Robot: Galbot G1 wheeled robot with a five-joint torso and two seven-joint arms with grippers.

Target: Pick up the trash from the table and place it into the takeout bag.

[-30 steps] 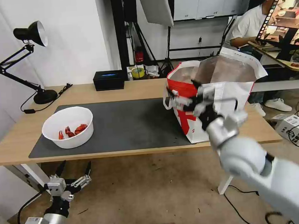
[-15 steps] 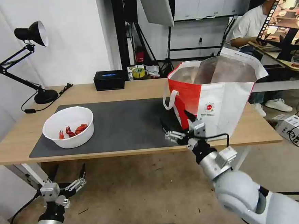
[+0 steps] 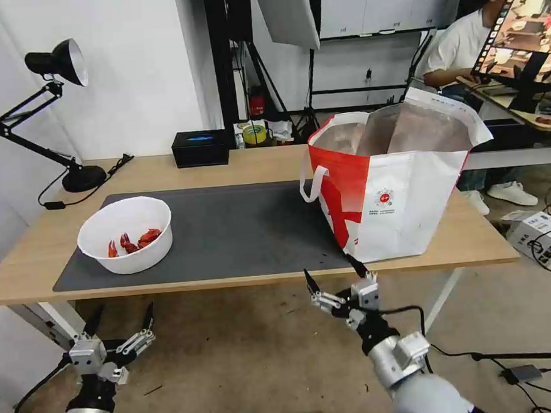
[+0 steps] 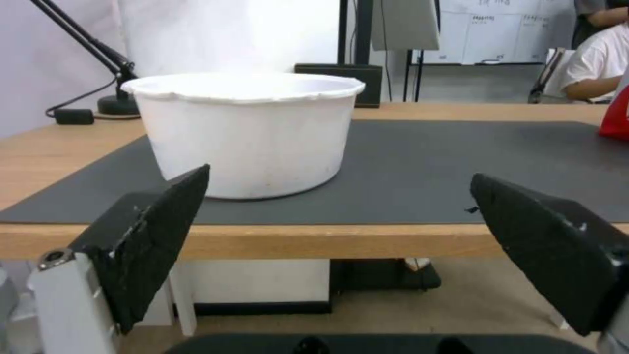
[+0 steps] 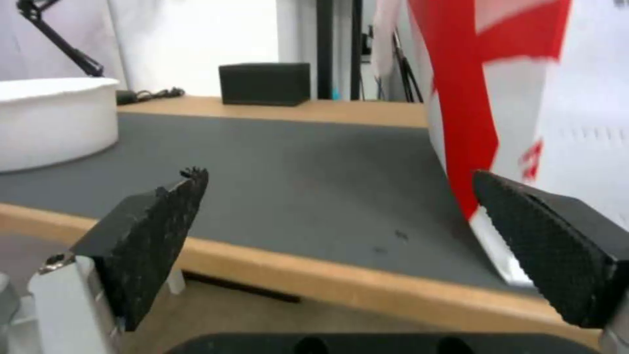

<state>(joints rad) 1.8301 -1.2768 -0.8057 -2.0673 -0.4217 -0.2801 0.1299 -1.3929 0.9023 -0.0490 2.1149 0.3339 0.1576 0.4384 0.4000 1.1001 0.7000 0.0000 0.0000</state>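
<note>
A white round bowl (image 3: pixel 125 234) holding red crayfish shells (image 3: pixel 133 240) sits on the left part of the dark grey mat (image 3: pixel 239 228) on the light-wood table (image 3: pixel 235 165). The bowl (image 4: pixel 245 132) also fills the middle of the left wrist view, and its edge (image 5: pixel 49 123) shows in the right wrist view. The red-and-white takeout bag (image 3: pixel 394 192) stands open on the table's right side, its foil lining showing. My left gripper (image 3: pixel 121 317) is open in front of the table's front edge, nearer me than the bowl. My right gripper (image 3: pixel 334 276) is open and empty just in front of the front edge, near the bag (image 5: pixel 524 98).
A black desk lamp (image 3: pixel 61 108) stands at the table's back left, a small black box (image 3: pixel 201 147) at the back middle. A person sits at another desk behind the bag. Boxes and cables lie on the floor to the right.
My right arm has dropped from in front of the bag down and back to just in front of the table's front edge, its gripper open and empty throughout. The left gripper has risen slightly.
</note>
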